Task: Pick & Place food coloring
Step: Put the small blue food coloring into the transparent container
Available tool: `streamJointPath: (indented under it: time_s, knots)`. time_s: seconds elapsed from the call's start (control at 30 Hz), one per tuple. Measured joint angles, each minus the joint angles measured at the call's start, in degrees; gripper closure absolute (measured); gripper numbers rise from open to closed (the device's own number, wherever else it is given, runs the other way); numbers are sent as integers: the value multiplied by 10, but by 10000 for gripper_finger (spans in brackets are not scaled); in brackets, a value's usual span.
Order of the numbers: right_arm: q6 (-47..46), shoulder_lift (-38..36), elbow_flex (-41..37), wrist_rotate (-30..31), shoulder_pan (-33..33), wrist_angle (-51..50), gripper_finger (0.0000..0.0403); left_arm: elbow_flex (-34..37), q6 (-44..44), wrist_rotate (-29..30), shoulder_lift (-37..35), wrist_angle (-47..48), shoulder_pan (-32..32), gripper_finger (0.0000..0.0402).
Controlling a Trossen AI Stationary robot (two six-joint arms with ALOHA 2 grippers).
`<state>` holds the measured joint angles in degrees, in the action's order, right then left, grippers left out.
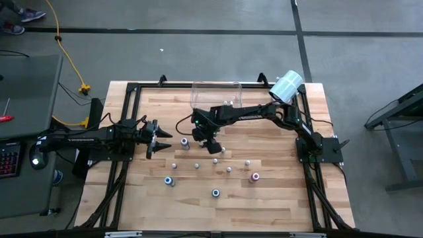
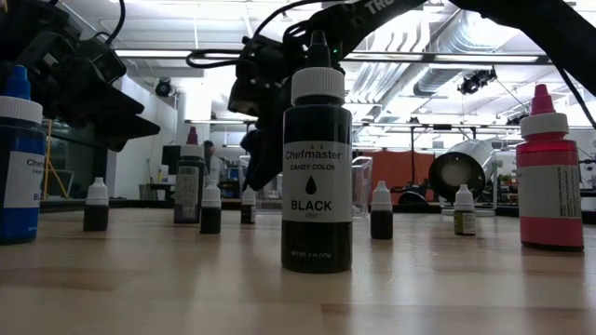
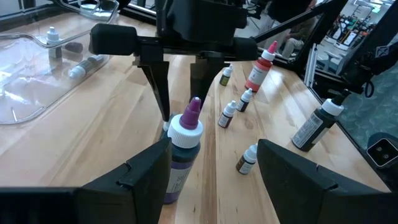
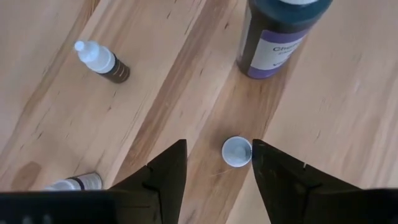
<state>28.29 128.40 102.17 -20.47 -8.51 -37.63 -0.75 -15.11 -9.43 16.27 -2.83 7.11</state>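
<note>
the right tool [image 4: 214, 163] hangs over the middle of the wooden tabletop [image 1: 277, 205], fingers spread apart around a tiny white-capped dropper bottle [image 4: 237, 152] seen from straight above, holding nothing. a larger dark bottle with a purple label [image 4: 278, 34] stands near it, and two small dark dropper bottles [image 4: 101, 61] stand on the planks. the left tool [image 1: 160, 138] waits open at the tabletop's left side. more food coloring bottles [image 1: 215, 192] stand scattered toward the front, and a clear plastic bin [image 1: 216, 93] sits at the back edge.
</note>
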Motion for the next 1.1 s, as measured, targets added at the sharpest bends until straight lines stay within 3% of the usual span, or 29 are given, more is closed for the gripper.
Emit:
streamJointPath:
  time_s: [0.6,1.1]
  knots:
    - [18,15,1,7,1,20,242,0,0,0,0,0,0,167]
    - [18,15,1,41,0,19,294,0,0,0,0,0,0,167]
